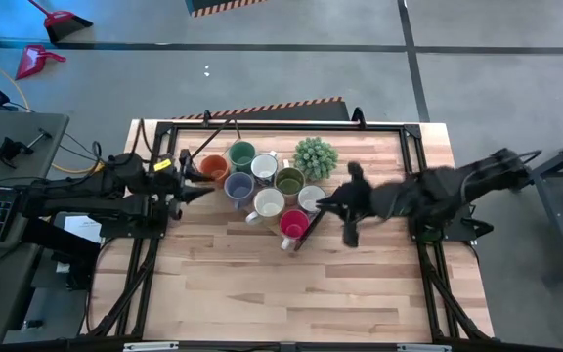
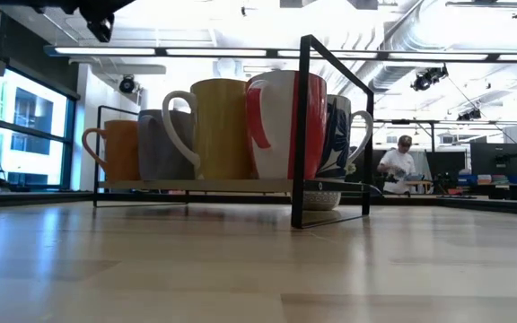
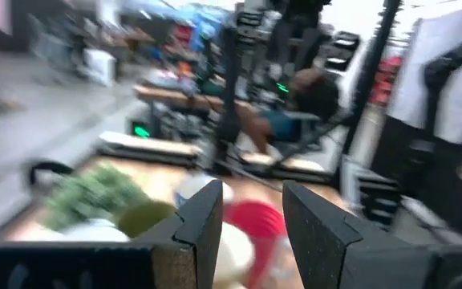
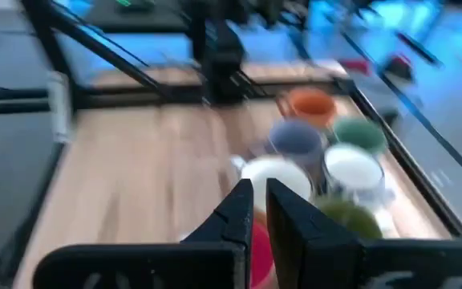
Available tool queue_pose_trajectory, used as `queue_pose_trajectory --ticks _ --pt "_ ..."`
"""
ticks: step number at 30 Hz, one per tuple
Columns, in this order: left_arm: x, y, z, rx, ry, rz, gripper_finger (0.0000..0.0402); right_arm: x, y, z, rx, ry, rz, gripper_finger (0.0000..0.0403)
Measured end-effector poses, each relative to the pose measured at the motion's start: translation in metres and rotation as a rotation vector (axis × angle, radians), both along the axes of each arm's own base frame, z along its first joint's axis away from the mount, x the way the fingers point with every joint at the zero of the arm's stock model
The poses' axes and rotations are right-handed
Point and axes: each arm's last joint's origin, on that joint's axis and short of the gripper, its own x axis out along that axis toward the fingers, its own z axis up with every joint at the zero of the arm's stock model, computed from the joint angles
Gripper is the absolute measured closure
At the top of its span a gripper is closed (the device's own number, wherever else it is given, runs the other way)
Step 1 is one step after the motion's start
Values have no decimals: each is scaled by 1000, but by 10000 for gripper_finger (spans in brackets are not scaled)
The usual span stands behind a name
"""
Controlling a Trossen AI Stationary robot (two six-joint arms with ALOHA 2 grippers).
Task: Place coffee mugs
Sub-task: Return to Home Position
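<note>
Several coffee mugs stand bunched on the far middle of the wooden table: orange (image 1: 213,168), bright green (image 1: 241,154), blue-grey (image 1: 238,186), olive (image 1: 289,180), red-pink (image 1: 293,224) and three white ones (image 1: 269,202). All stand upright on their bases. My left gripper (image 1: 192,179) is open just left of the orange mug, pointing level toward the bunch, and its wrist view shows nothing between the fingers (image 3: 251,217). My right gripper (image 1: 323,202) hangs raised at the bunch's right side, above the right-hand white mug. It is shut and slants downward with nothing in it (image 4: 259,210).
A spiky green potted plant (image 1: 316,156) stands at the far right of the mugs. A black frame (image 1: 281,125) runs along the table's edges. The near half of the tabletop (image 1: 281,284) is bare wood. A person (image 2: 395,166) sits far off in the room.
</note>
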Motion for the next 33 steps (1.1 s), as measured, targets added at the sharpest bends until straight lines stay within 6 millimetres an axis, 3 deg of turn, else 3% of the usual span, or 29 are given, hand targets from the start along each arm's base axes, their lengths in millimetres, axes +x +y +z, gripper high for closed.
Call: queue_pose_trajectory --ticks 7,11,14,17,20,25,29,33 --pt "-2 5 9 149 -26 191 282 -22 -44 39 14 -189 200 387" --pt "-2 5 9 152 -25 198 282 -29 -60 46 6 -235 152 387" --pt "-2 5 9 149 -26 198 282 -25 -62 41 -41 -245 223 387" --pt "-3 5 10 140 -35 199 282 -15 -64 19 -23 -288 322 387" --pt "-4 5 12 129 -49 199 282 -16 -69 -13 21 -317 310 387" --pt "-4 5 12 109 -51 198 282 -38 -71 -62 87 -438 302 387" --pt "-4 5 12 91 -53 195 282 -62 -65 -93 126 -593 336 387" --pt "-4 5 12 85 -53 189 282 -75 -61 -118 199 -639 346 387"
